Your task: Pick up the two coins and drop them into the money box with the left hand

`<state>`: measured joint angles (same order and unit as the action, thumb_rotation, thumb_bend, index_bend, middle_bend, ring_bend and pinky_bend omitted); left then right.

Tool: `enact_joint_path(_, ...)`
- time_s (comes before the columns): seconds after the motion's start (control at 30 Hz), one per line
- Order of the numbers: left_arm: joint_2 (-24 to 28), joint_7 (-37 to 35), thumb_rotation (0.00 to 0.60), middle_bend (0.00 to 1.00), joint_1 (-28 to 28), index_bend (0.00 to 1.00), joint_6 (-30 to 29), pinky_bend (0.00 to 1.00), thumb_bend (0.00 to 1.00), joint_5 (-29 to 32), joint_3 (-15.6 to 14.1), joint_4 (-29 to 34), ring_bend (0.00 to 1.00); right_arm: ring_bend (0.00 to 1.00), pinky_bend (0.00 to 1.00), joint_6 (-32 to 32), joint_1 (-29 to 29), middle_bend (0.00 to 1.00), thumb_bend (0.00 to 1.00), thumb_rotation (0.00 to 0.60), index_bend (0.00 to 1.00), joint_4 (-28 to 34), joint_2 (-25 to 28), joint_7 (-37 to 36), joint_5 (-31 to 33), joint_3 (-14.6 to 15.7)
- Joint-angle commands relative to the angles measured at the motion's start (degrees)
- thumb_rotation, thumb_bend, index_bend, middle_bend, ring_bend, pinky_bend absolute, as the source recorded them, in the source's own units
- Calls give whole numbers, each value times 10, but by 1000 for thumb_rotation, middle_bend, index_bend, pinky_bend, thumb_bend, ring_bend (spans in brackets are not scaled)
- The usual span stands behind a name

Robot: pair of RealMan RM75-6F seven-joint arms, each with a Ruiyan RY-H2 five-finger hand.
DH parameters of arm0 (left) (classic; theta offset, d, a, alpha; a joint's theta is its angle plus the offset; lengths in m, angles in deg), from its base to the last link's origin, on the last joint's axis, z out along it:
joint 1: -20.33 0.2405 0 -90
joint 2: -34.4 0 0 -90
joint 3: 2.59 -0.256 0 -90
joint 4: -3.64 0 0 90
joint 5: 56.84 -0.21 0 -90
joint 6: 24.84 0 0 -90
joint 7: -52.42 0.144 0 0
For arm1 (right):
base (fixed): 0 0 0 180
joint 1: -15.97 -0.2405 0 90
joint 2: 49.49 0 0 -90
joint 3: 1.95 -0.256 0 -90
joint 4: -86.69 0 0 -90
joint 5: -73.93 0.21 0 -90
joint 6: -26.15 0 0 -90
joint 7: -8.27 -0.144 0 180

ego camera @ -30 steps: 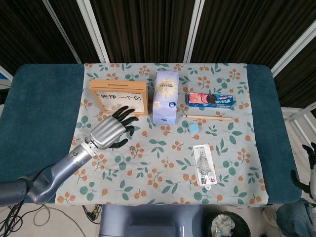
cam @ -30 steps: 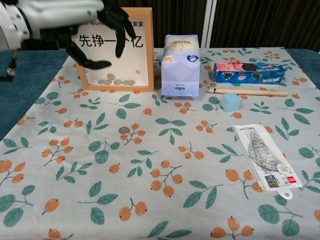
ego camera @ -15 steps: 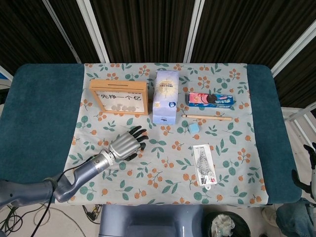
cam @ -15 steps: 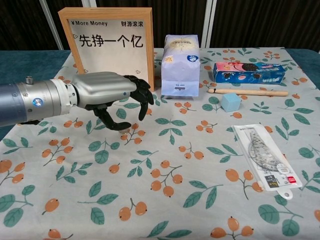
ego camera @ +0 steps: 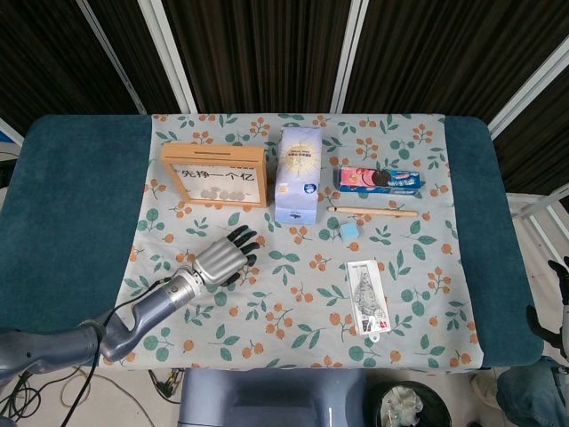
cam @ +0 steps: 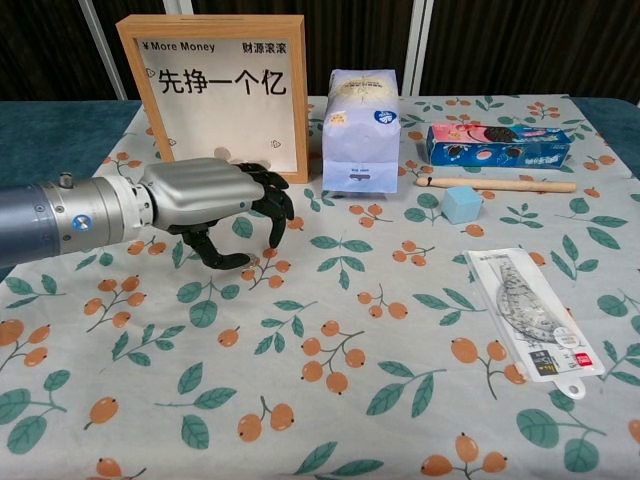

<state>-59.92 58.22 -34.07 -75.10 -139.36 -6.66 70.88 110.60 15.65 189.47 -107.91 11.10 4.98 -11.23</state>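
Left hand (cam: 215, 205): low over the cloth (cam: 330, 400), palm down, fingers curled toward the thumb just above the fabric; likely placed to pinch a coin, but whether it holds one I cannot tell.
Coin: none visible on the cloth; the hand covers the spot, so its place is hidden.
Money box (cam: 222, 85): upright just behind the hand, glass front facing the chest camera; its slot is presumably on top, so the hand must rise to drop.
Bag (cam: 361, 130): standing right of the box, clear of the hand's path.
Cube (cam: 461, 204), stick (cam: 495, 184), biscuits (cam: 497, 144), ruler pack (cam: 530, 320): far right, well apart.
Right hand: only a sliver at the head view's right edge; fingers unreadable.
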Motion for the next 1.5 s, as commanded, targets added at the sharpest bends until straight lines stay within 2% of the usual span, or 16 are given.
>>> enact_joint_path(0.03, -7, -6, 600, 173, 3, 397, 7, 0, 372, -5, 1, -12, 0, 10, 0, 0, 0, 69, 439, 600, 146, 0, 0, 0, 0, 0)
enact_joint_path(0.7, -26, -29, 600, 172, 24, 398, 11, 0, 377, -37, 5, -69, 0, 11, 0, -1, 0, 69, 440, 600, 146, 0, 0, 1, 2, -1)
enact_joint_path(1.5, -30, -29, 600, 174, 29, 414, 18, 0, 377, -59, 11, -79, 0, 10, 0, -3, -1, 69, 439, 600, 145, 2, 2, 1, 6, -1)
